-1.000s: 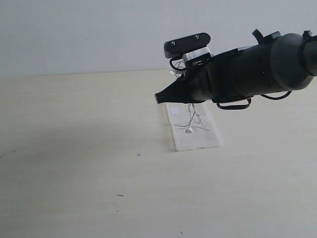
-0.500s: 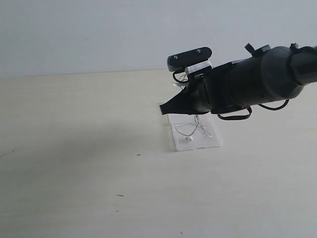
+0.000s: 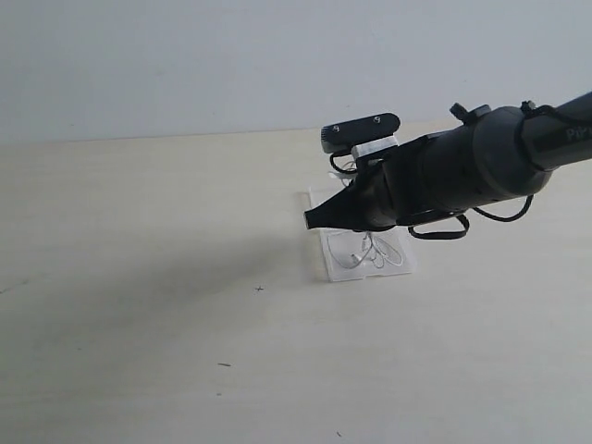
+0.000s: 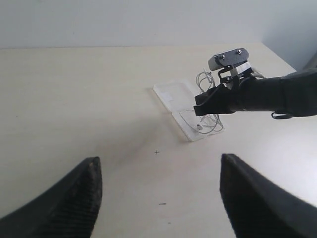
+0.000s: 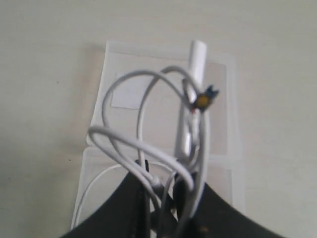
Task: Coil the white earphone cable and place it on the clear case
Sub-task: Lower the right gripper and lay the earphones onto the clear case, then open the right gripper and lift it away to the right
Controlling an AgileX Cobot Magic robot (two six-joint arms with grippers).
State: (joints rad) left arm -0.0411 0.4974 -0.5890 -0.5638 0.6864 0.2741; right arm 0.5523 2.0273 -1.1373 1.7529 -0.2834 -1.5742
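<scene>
Where pale table (image 3: 139, 324) meets plain wall (image 3: 185, 55), the right arm (image 3: 462, 171) slants down, the right gripper (image 3: 313, 220) pinching the cable (image 5: 196, 59), whose loops hang onto the case (image 5: 220, 89); the left gripper (image 4: 158, 166) gapes, its 2 fingers (image 4: 74, 198) wide apart

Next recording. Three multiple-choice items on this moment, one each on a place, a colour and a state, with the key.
1. Where is the clear case? A) beneath the right gripper B) lifted in the air C) leaning on the wall
2. The earphone cable is which colour? A) black B) white C) red
3. The left gripper is A) open and empty B) shut on the cable C) shut on the case
Key: 1A, the exterior view shows it flat under that gripper; 2B, white loops in the right wrist view; 3A, fingers wide apart, nothing between.
</scene>
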